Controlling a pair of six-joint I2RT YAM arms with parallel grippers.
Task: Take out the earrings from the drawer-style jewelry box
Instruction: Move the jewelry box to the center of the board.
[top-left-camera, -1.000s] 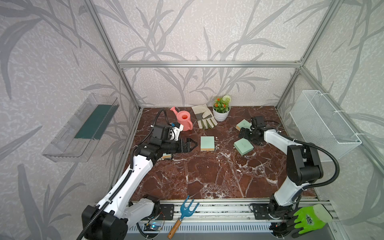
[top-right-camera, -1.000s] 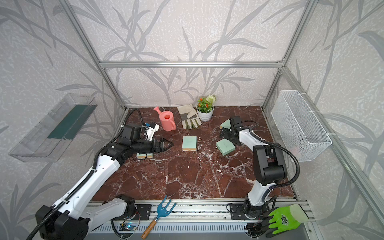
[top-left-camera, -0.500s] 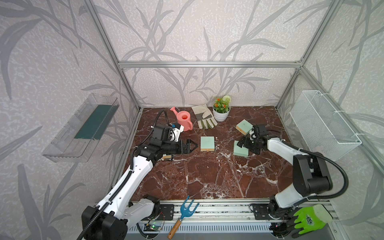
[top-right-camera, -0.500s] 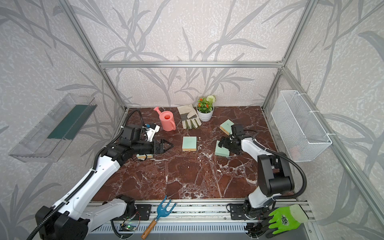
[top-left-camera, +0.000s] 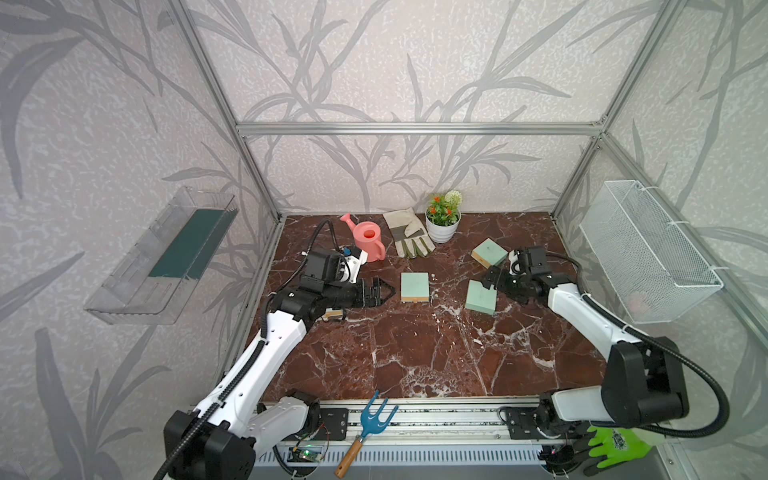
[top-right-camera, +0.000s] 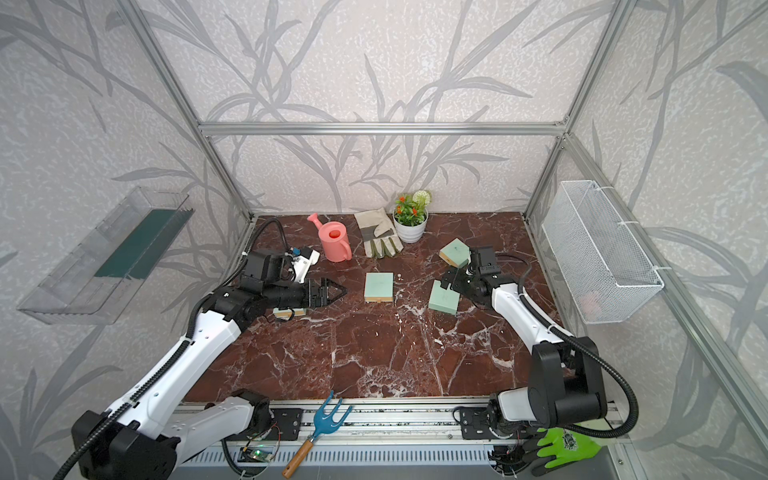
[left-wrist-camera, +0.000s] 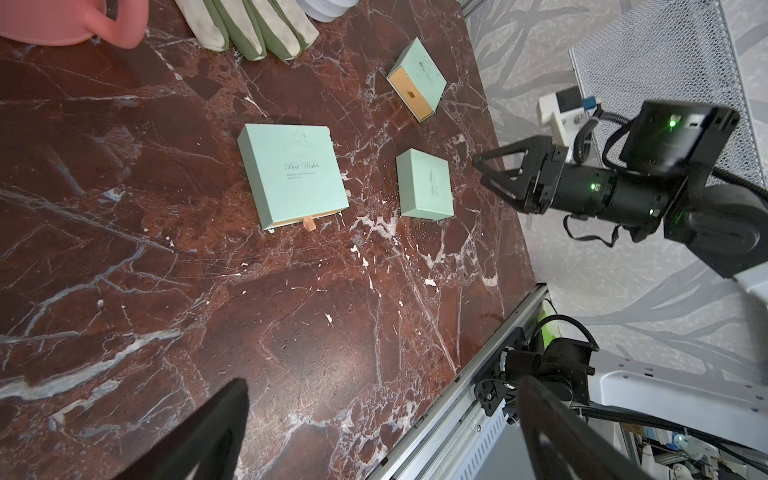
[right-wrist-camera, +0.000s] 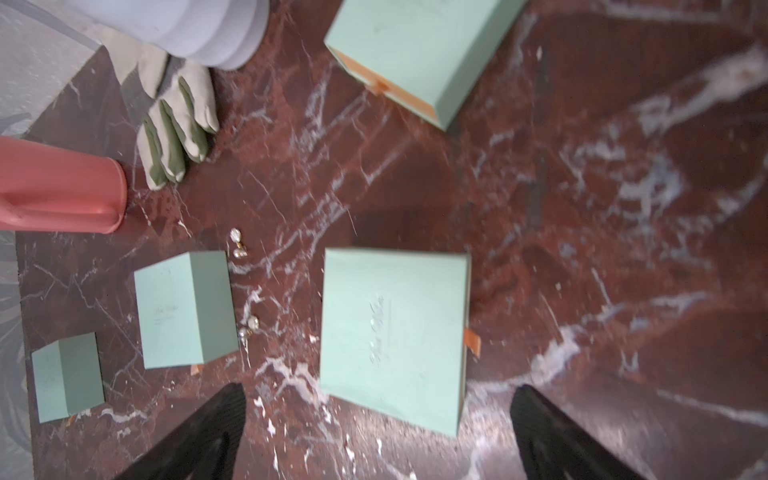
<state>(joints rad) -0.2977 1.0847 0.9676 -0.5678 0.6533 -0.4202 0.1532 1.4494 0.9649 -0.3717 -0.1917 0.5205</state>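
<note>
Mint green and red marble
We see mint-green boxes (top-left-camera: 414, 285), a white-veined dark red counter (top-left-camera: 415, 353), a pink watering can (top-left-camera: 368, 241), pale earrings (right-wrist-camera: 240, 251).

middle mint box (top-left-camera: 414, 286) on red marble table (top-left-camera: 415, 357), pink watering can (top-left-camera: 368, 242) behind

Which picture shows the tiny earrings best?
The right wrist view: the earrings show as pale beads on the marble beside a green box. In both top views they are mere whitish specks. In the left wrist view I cannot tell them from marble flecks.

Bright, even light; soft shadows; right wrist view blurred.
</note>
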